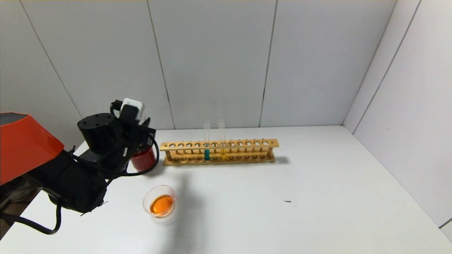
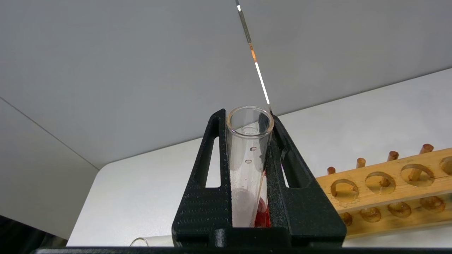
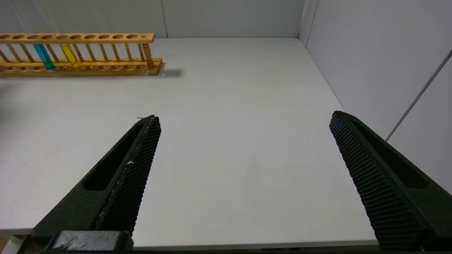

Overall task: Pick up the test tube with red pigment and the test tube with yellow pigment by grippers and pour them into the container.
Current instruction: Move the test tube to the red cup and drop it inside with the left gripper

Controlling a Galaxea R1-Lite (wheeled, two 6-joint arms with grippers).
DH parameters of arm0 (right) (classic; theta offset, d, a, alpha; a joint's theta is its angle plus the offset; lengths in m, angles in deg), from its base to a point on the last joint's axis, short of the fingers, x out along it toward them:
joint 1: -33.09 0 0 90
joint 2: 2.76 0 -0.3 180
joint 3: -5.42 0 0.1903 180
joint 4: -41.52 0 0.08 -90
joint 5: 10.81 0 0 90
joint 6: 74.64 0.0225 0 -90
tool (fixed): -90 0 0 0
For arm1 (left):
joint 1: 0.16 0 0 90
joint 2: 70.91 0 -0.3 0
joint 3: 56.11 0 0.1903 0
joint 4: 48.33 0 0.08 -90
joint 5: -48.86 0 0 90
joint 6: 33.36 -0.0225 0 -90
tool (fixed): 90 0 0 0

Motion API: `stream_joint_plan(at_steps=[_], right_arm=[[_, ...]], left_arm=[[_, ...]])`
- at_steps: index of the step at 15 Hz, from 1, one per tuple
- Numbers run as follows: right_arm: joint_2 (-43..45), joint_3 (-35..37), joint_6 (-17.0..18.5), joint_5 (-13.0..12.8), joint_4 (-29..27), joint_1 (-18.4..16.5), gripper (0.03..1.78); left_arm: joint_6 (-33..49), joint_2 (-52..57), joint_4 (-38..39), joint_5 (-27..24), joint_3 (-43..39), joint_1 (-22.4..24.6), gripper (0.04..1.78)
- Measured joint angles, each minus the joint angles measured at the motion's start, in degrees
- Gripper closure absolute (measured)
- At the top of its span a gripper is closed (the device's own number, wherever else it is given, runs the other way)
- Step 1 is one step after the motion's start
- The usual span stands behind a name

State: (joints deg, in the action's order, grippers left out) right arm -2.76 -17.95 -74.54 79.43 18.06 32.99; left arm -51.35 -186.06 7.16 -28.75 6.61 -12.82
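Above the dark red cup (image 1: 143, 158) at the table's (image 1: 317, 197) left rear, the left gripper (image 2: 249, 120) clamps an emptied glass test tube (image 2: 247, 165). The glass dish (image 1: 159, 204) in front holds orange liquid. The yellow-pigment tube (image 1: 222, 141) stands in the wooden rack (image 1: 219, 151) beside a teal one (image 1: 207, 143). The right gripper (image 3: 243, 123) hovers wide open over the table's right side

Black arm (image 1: 88, 165), orange shell (image 1: 24, 144), looping cable (image 1: 148, 165)

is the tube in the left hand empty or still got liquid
Nearly empty: the tube shut in the left hand shows droplets.
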Motion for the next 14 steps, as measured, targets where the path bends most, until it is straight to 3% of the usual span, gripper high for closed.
stream_joint_plan(at_steps=[14], right_arm=[[0.0, 0.0, 0.0, 0.0, 0.0, 0.0, 0.06]], left_arm=[[0.9, -4.1, 5.6, -1.1, -1.9, 1.1, 1.50]])
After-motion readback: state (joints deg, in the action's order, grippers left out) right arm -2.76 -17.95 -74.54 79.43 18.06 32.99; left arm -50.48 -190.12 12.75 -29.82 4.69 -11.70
